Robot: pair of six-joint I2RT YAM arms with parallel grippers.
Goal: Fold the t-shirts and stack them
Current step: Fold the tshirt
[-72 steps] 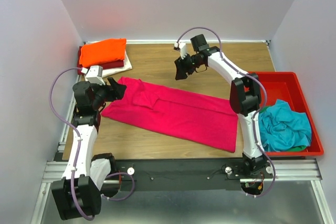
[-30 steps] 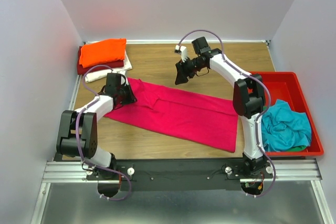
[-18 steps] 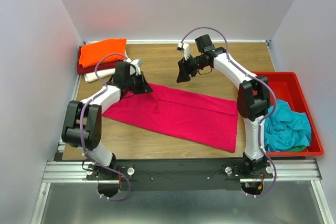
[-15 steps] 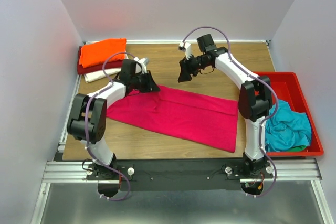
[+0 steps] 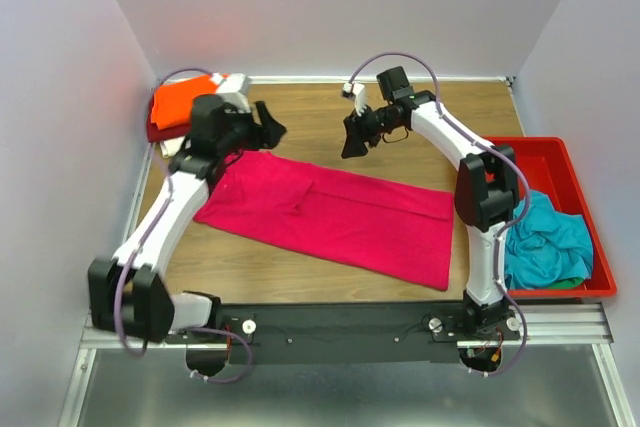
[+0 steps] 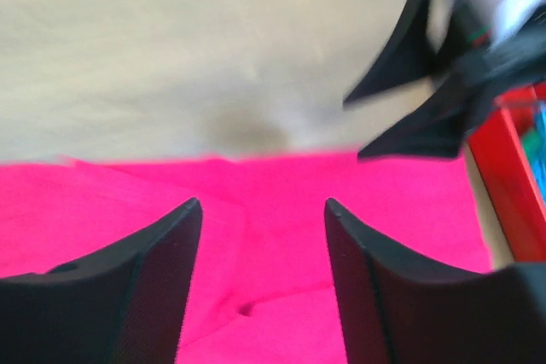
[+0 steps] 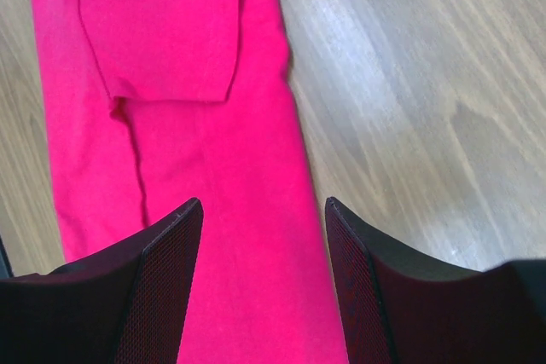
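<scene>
The bright pink-red shirt (image 5: 330,217) lies flat on the bench (image 5: 470,107). It is a long folded band running from about 10 o'clock down to 4 o'clock. One sleeve is turned in on top of it near the left end, and the fold line shows plainly in the right wrist view.

The left fingers (image 5: 268,130) hang above the far left end of that shirt, pointing toward 3 o'clock. They stand apart with nothing between them. Their own camera is blurred, but it shows pink cloth under both tips and bare wood beyond.

The right fingers (image 5: 352,142) hover at about 12 o'clock, just past the shirt's far edge. They are also spread and hold nothing. In the right wrist view the pink cloth fills the gap between them, with wood off to one side.

In the 10 o'clock corner, behind the left arm, sits a stack topped by the orange shirt (image 5: 175,102). The dark red shirt (image 5: 153,131) shows at the stack's near left edge (the arm hides much of this pile, so I can't tell how neatly it sits).

Over at 3 to 4 o'clock is a red tray (image 5: 560,152), just a narrow strip of wood away from the pink-red shirt. A teal shirt (image 5: 545,242) is crumpled in its near half.
</scene>
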